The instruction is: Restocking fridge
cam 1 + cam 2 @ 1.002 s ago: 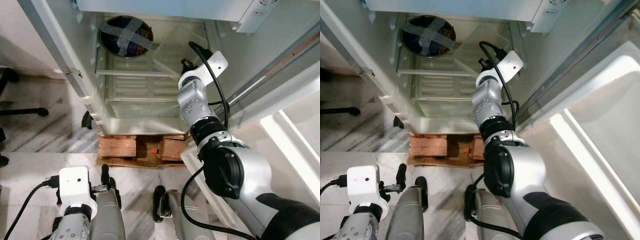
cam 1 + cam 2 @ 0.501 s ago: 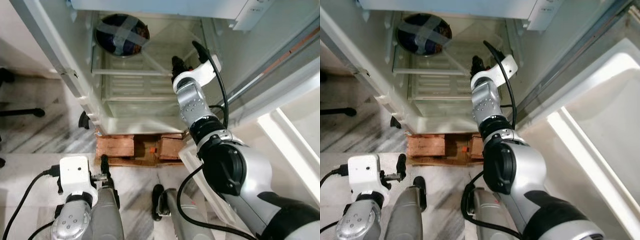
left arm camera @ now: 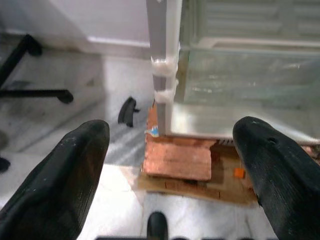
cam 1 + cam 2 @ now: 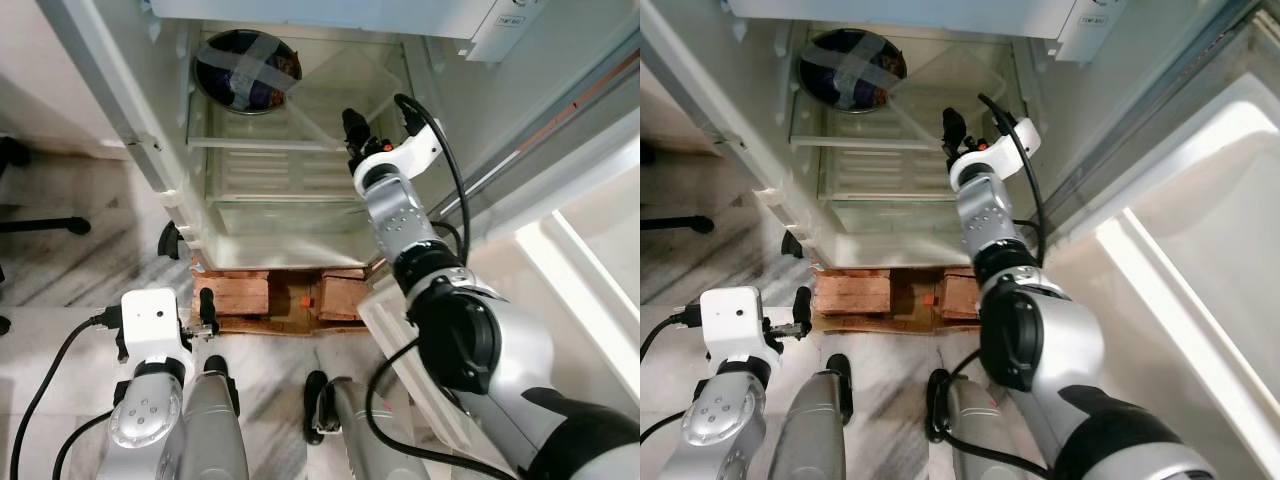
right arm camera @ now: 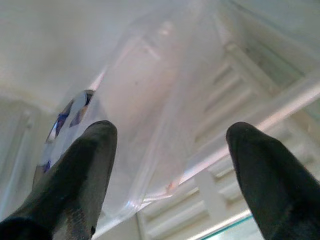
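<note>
– Why is the right gripper [image 5: 167, 145] up at the fridge [image 4: 180, 215] shelf?

– It faces the clear tub [image 5: 150, 115] tilted on the shelf [image 4: 260, 143], probably to seat it properly. Fingers spread wide, gripping nothing.

– And the left gripper [image 3: 167, 165]?

– Well above the floor, fingers also wide apart, empty.

– Anything in the way?

– A taped dark bowl [image 4: 248, 70] sits just beside the tub. Wooden blocks [image 4: 235, 295] prop the fridge underneath.
</note>
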Tool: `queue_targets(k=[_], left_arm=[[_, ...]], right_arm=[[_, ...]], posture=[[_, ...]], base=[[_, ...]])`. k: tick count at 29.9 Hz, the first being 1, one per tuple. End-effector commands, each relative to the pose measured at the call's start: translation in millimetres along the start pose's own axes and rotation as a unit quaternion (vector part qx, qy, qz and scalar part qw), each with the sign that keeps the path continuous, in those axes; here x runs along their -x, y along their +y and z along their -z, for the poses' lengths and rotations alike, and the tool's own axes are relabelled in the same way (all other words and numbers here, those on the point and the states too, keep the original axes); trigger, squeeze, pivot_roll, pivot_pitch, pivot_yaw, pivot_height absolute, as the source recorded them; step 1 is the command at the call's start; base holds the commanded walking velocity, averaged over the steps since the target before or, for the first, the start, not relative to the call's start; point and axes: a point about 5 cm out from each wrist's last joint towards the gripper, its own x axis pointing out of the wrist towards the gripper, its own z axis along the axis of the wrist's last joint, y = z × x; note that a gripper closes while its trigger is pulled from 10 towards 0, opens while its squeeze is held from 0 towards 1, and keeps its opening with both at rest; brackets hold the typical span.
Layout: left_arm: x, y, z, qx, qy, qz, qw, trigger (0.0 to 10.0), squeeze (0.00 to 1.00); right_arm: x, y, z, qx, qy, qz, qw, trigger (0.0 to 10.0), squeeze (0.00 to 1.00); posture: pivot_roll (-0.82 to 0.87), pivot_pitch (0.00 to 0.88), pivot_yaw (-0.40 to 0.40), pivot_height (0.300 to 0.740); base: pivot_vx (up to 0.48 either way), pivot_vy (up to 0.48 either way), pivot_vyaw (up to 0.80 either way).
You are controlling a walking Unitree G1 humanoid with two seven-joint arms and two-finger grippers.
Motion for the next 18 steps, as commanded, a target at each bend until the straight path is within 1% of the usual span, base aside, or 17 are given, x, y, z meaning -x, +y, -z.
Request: queue_targets(k=[1, 3, 6, 7, 9, 10, 11, 12, 13, 14, 17, 18], left_arm=[[0.2, 2.8, 7.6, -0.001, 0.012, -0.002, 1.0, 10.0, 0.0], [-6.2, 2.3, 5.5, -0.011, -0.002, 0.008, 1.0, 10.0, 0.0], [-12.8, 2.5, 3.6, -0.022, -0.013, 0.013, 1.0, 10.0, 0.0], [-18.1, 3.5, 2.0, -0.02, -0.017, 0.013, 1.0, 10.0, 0.0], [-21.0, 3.3, 1.4, -0.018, -0.021, 0.013, 1.0, 10.0, 0.0], [-22.1, 0.9, 2.4, -0.016, -0.023, 0.02, 0.999, 10.0, 0.0], [-22.7, 0.4, 3.3, -0.016, -0.023, 0.022, 0.999, 10.0, 0.0], [-22.7, -1.2, 4.5, -0.016, -0.023, 0.025, 0.999, 10.0, 0.0], [-22.9, -2.3, 6.1, -0.016, -0.021, 0.028, 0.999, 10.0, 0.0], [-23.3, -7.0, 9.2, -0.015, -0.02, 0.037, 0.999, 10.0, 0.0], [-26.5, -13.0, 9.8, -0.02, -0.023, 0.054, 0.998, 10.0, 0.0], [-30.0, -15.0, 7.0, -0.03, -0.032, 0.059, 0.997, 10.0, 0.0]], right_arm=[[3.4, -9.8, -0.6, 0.032, 0.003, -0.01, 0.999, 10.0, 1.0], [6.0, -17.2, -6.9, 0.07, 0.002, -0.035, 0.997, 10.0, 1.0], [9.3, -24.5, -10.2, 0.094, 0.008, -0.056, 0.994, 10.0, 1.0], [13.0, -27.7, -8.3, 0.115, 0.022, -0.089, 0.989, 10.0, 1.0], [17.3, -30.6, -7.2, 0.132, 0.032, -0.122, 0.983, 10.0, 1.0], [22.7, -35.0, -5.6, 0.148, 0.042, -0.148, 0.977, 10.0, 0.92], [24.5, -36.2, -4.0, 0.149, 0.047, -0.155, 0.975, 10.0, 0.92], [27.1, -38.2, -3.2, 0.15, 0.05, -0.164, 0.974, 10.0, 0.53], [30.2, -40.4, -2.1, 0.154, 0.052, -0.172, 0.972, 10.0, 0.34], [41.3, -47.3, 1.1, 0.181, 0.06, -0.192, 0.963, 10.0, 0.0], [58.6, -54.8, 10.8, 0.208, 0.081, -0.213, 0.951, 10.0, 0.0], [67.5, -57.0, 14.9, 0.243, 0.087, -0.223, 0.94, 10.0, 0.0]], posture=[[0.29, 0.234, -0.131, 0.74], [0.28, 0.205, -0.126, 0.74], [0.27, 0.185, -0.12, 0.74], [0.26, 0.163, -0.116, 0.74], [0.25, 0.158, -0.115, 0.74], [0.24, 0.138, -0.11, 0.74], [0.23, 0.127, -0.102, 0.74], [0.23, 0.127, -0.102, 0.74], [0.22, 0.111, -0.094, 0.74], [0.21, 0.095, -0.081, 0.74], [0.2, 0.077, -0.063, 0.74], [0.19, 0.071, -0.05, 0.74]], base=[[0.0, 0.0, 0.0], [0.0, 0.0, 0.0], [0.0, 0.0, 0.0], [0.0, 0.0, 0.0], [0.0, 0.0, 0.0], [0.0, 0.0, 0.0], [0.0, 0.0, 0.0], [0.0, 0.0, 0.0], [0.0, 0.0, 0.0], [0.0, 0.0, 0.0], [0.0, 0.0, 0.0], [0.0, 0.0, 0.0]])
